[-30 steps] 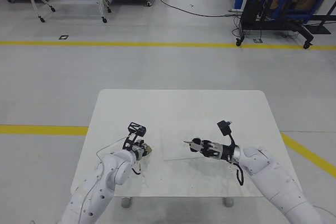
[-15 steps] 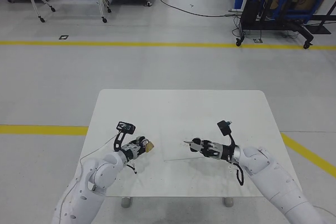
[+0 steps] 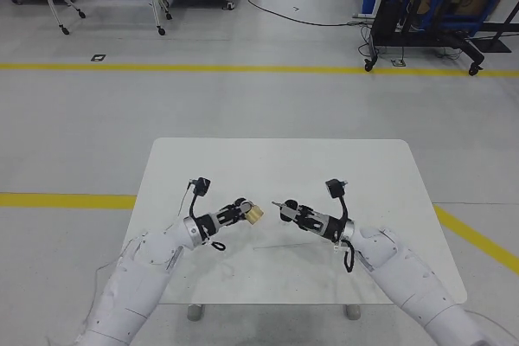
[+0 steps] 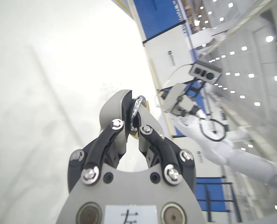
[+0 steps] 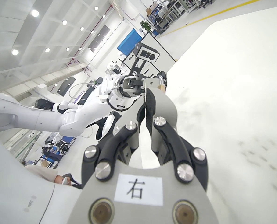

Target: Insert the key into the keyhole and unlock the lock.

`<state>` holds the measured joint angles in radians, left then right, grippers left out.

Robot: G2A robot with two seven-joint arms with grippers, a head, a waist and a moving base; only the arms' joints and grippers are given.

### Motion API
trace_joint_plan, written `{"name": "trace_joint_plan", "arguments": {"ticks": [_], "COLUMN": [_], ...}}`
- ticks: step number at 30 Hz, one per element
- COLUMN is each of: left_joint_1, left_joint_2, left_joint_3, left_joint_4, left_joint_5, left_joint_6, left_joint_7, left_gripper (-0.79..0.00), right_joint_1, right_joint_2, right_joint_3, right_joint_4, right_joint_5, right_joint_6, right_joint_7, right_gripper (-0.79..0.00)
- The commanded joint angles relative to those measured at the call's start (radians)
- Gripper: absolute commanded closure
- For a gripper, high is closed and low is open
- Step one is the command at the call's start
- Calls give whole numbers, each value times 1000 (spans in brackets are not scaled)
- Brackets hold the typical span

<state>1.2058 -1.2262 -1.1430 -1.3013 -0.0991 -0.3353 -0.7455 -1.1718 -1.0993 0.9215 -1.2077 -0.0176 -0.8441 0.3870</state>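
Alignment step: your left tool (image 3: 240,209), clamped on the lock (image 3: 253,214), faces the right tool (image 3: 290,213), which pinches the key (image 3: 278,205); next, you probably align them.

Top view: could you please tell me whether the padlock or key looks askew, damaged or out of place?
Nothing stands out. The left gripper holds the brass padlock above the table, the right gripper holds the key facing it, a gap between them.
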Motion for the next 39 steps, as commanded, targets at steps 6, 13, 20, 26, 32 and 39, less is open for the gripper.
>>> {"name": "trace_joint_plan", "arguments": {"ticks": [6,13,20,26,32,39], "left_joint_1": [-139,-130,-128,-244,-351,-357], "left_joint_2": [-26,-23,-29,-57,-92,-97], "left_joint_3": [68,77,70,107,164,165], "left_joint_4": [172,176,207,296,414,435], "left_joint_5": [-222,-173,-293,-379,-426,-442], "left_joint_6": [28,72,298,385,396,364], "left_joint_7": [-186,-172,-150,-163,-182,-196], "left_gripper": [0,0,0,0,0,0], "right_joint_1": [25,25,6,-2,-28,-28], "right_joint_2": [-20,-20,-32,-42,-45,-45], "right_joint_3": [-25,-25,-30,-24,-5,-5], "right_joint_4": [2,2,-18,-11,-41,-41], "right_joint_5": [-22,-22,39,156,283,283], "right_joint_6": [28,28,121,184,193,193], "right_joint_7": [-55,-55,-89,-65,-33,-33], "right_gripper": [0,0,0,0,0,0]}}
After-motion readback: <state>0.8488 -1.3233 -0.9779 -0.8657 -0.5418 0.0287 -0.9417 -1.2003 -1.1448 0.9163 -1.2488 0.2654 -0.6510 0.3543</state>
